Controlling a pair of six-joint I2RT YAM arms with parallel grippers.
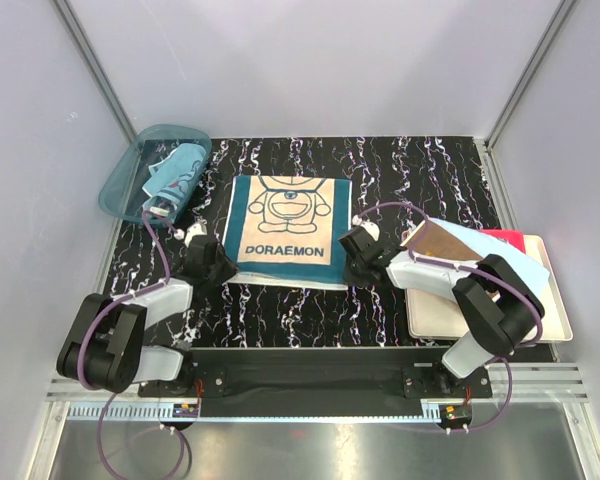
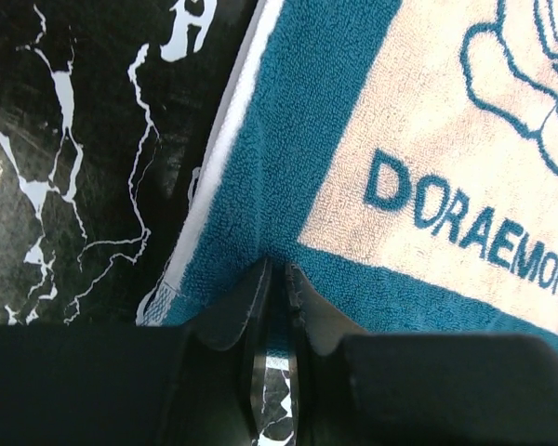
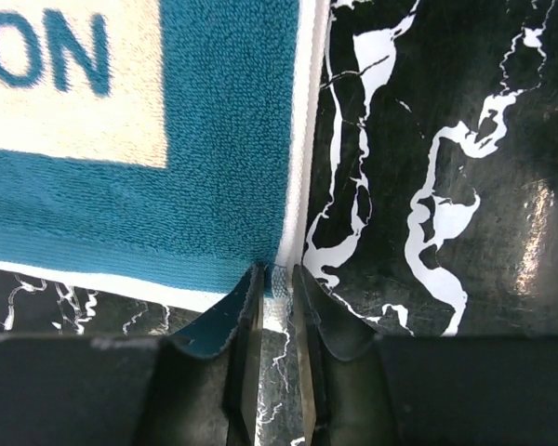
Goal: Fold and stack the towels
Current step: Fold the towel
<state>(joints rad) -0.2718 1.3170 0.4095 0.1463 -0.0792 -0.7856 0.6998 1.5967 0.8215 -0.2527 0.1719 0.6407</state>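
A teal towel [image 1: 290, 230] with a cream Doraemon picture lies flat in the middle of the table. My left gripper [image 1: 225, 268] is at its near left corner; in the left wrist view [image 2: 277, 269] the jaws are shut on the towel's [image 2: 307, 139] teal near edge. My right gripper [image 1: 350, 264] is at the near right corner; in the right wrist view [image 3: 277, 271] the jaws are part open at the towel's [image 3: 223, 139] white-hemmed corner. Folded towels, orange-brown [image 1: 442, 240], light blue [image 1: 512, 265] and red [image 1: 507, 237], lie stacked on the tray.
A translucent teal basket [image 1: 120, 182] stands at the back left with a light blue patterned towel [image 1: 177, 175] in it. A cream tray [image 1: 552, 322] sits at the right edge, partly under my right arm. The table is black marble with white veins [image 1: 420, 170].
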